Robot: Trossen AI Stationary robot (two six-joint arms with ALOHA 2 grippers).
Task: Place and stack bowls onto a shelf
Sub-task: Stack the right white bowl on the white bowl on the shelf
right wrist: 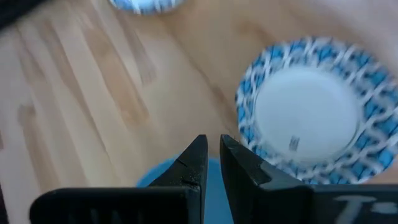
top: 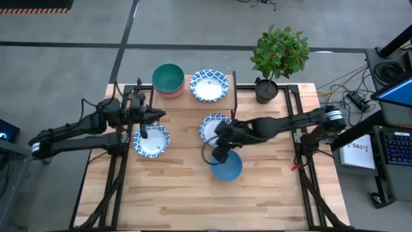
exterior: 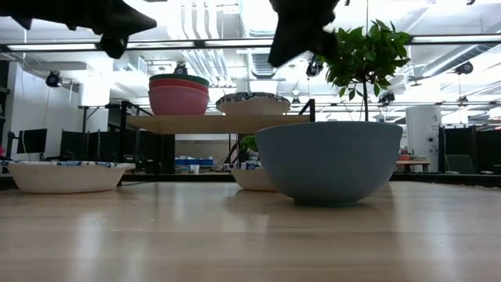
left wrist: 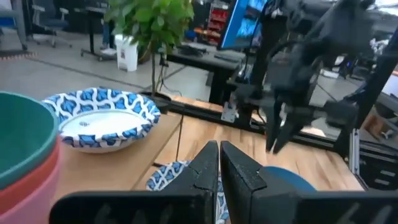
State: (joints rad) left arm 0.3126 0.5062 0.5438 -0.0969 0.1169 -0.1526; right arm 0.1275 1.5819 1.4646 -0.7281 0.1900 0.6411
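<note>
The shelf (top: 193,103) carries a stack of green, pink and red bowls (top: 168,80) and one blue-patterned bowl (top: 209,85). On the table stand a patterned bowl (top: 152,140) on the left, another patterned bowl (top: 214,127) in the middle, and the blue bowl (top: 226,165) nearer the front. My left gripper (left wrist: 219,158) is shut and hovers over the left patterned bowl's far rim. My right gripper (right wrist: 213,155) is shut and hangs above the blue bowl (exterior: 329,160), well clear of its rim. Neither gripper holds anything.
A potted plant (top: 278,55) in a black pot (top: 266,90) stands at the table's far right, beside the shelf. Black frame rails (top: 116,174) run along both sides of the table. The near half of the tabletop (top: 193,200) is bare wood.
</note>
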